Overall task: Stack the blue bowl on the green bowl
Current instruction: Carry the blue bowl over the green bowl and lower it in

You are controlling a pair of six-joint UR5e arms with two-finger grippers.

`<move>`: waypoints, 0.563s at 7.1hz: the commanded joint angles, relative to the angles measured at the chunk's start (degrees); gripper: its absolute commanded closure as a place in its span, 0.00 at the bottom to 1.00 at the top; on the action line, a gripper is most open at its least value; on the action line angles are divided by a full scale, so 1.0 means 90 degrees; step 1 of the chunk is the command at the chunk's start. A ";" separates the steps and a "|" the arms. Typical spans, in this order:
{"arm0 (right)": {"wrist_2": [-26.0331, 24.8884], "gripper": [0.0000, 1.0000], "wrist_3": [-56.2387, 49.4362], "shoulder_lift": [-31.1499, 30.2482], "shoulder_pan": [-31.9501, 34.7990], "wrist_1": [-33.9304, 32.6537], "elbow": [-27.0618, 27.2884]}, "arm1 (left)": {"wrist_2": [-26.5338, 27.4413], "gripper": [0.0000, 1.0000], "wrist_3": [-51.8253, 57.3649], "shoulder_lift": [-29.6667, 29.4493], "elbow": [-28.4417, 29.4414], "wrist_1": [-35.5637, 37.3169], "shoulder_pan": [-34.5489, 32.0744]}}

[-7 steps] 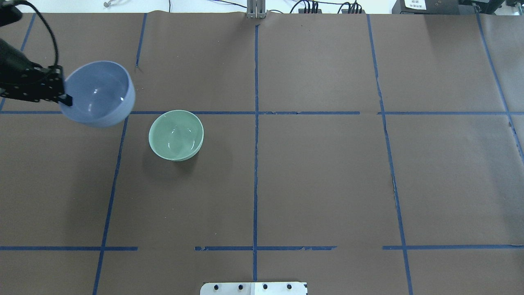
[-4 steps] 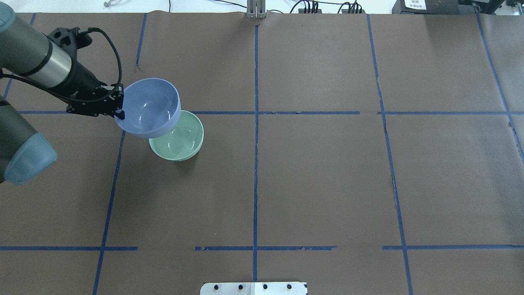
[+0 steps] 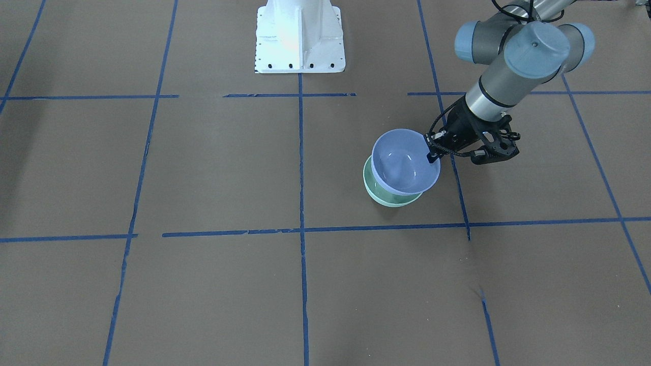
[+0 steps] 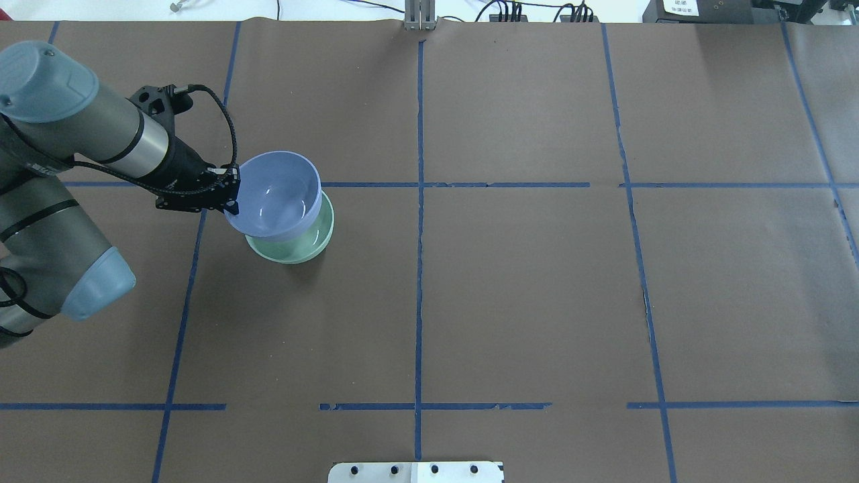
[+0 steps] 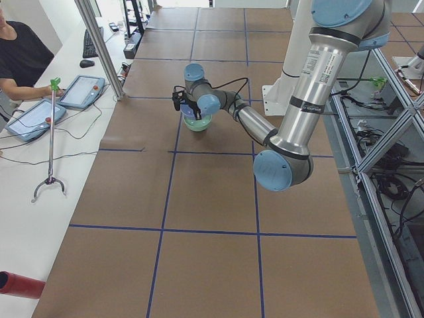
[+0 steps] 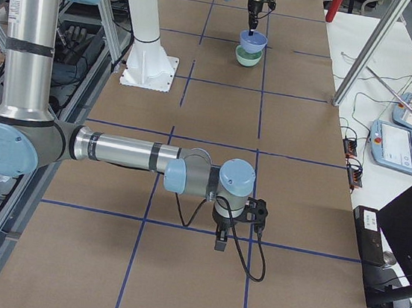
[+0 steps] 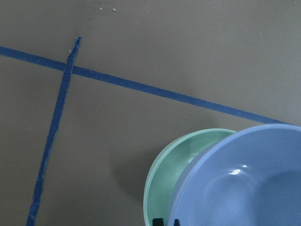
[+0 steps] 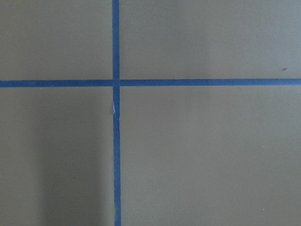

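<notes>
Our left gripper [image 3: 433, 152] clamps the rim of the blue bowl [image 3: 404, 162] in the front-facing view, holding it tilted over the green bowl [image 3: 392, 199]. From overhead, we see blue covering most of green. From the right side, our right gripper [image 6: 219, 240] hangs well apart from both bowls; it is wide open.

Glossy blue bowl [image 4: 278, 194] (matt paper table [image 4: 537, 282])

The left arm [image 4: 100, 131] had silver-grey tubes and pale-blue caps; the left gripper [image 4: 233, 204] was black, a black cable [image 4: 230, 127] at its twelve o'clock.
</notes>
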 commanded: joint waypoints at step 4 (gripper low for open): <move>0.0000 0.00 -0.0004 0.0000 0.0000 0.0000 0.0000 | 0.0049 0.01 0.0055 0.0022 0.0008 -0.0066 0.0141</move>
